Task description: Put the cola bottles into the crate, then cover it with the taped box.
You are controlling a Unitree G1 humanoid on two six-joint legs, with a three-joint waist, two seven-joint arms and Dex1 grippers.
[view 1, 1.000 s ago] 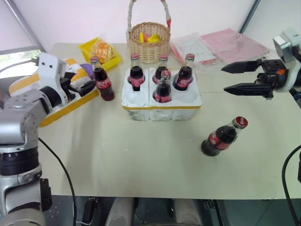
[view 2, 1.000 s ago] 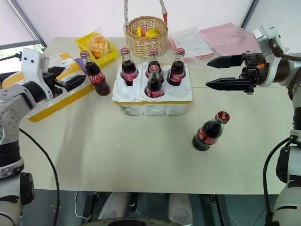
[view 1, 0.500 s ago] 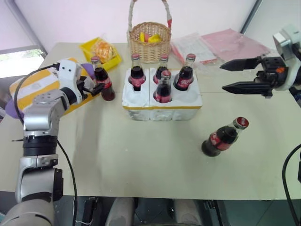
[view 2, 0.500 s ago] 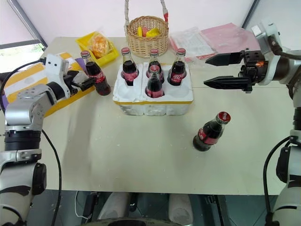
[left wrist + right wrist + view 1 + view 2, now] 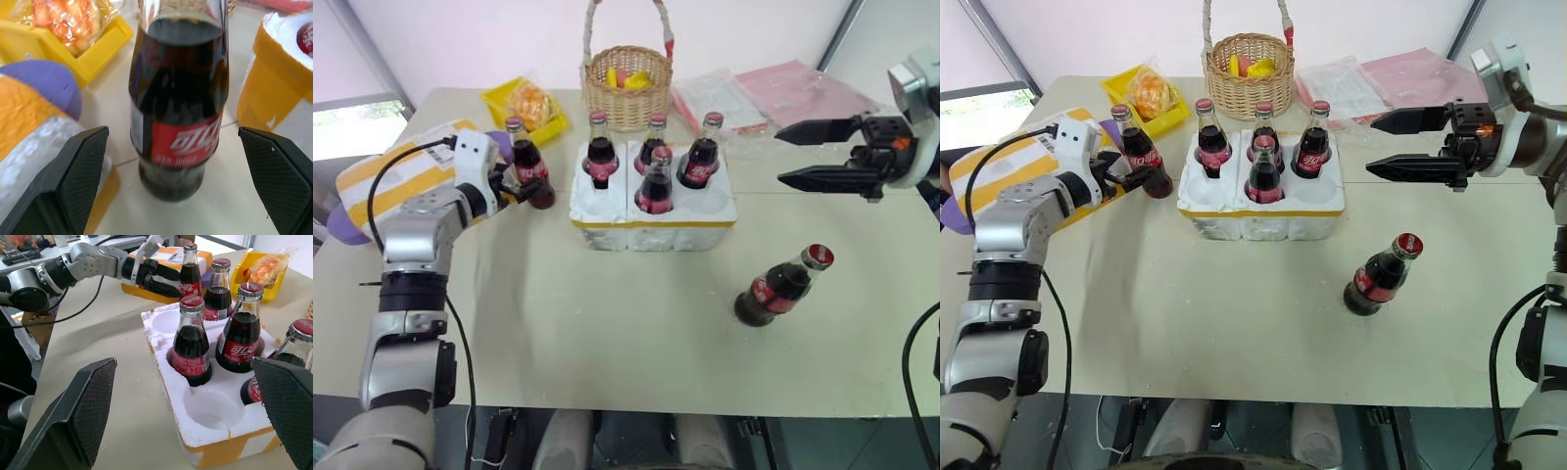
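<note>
Crate (image 5: 651,217): white foam, yellow band at its upper edge, on the table (image 5: 607,333); four cola bottles (image 5: 655,182) stand in its round wells, two wells empty. A fifth bottle (image 5: 530,164) stands left of the crate, between the spread fingers of the left gripper (image 5: 1141,176), apparently untouched. A sixth (image 5: 781,286) stands on the table to the right. Right gripper (image 5: 795,155) hangs open above the table. Taped box (image 5: 401,178): yellow-banded, at far left. Labels red, script Chinese. Wicker basket (image 5: 626,88) holds fruit, yellow tray (image 5: 524,106) a packet.
</note>
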